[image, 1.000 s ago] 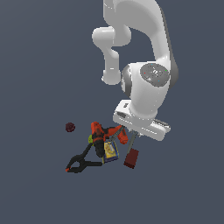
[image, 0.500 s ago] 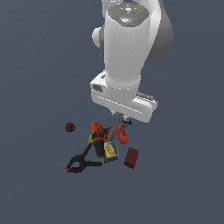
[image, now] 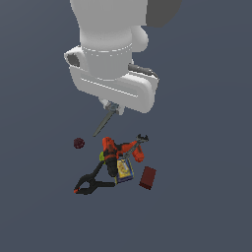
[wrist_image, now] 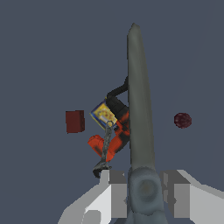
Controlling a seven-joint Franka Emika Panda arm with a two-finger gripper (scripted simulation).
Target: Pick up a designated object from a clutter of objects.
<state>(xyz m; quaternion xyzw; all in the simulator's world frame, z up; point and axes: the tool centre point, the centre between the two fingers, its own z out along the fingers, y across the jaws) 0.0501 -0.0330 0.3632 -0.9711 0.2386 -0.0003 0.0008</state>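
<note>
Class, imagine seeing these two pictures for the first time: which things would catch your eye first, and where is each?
The big white robot arm fills the upper exterior view, its gripper holding slim grey-bladed scissors above the floor. Below lies a tight heap around a red-orange power drill, with a black spring clamp at its lower end. A dark red ball and dark red block sit apart.

a simulated scene (flat rendered shading), plain grey-blue floor (image: 206,206) throughout

Arm raised high above floor, wrist facing down; pincer (wrist_image: 141,186) clamped on scissors (wrist_image: 140,109), blades hanging below.
</note>
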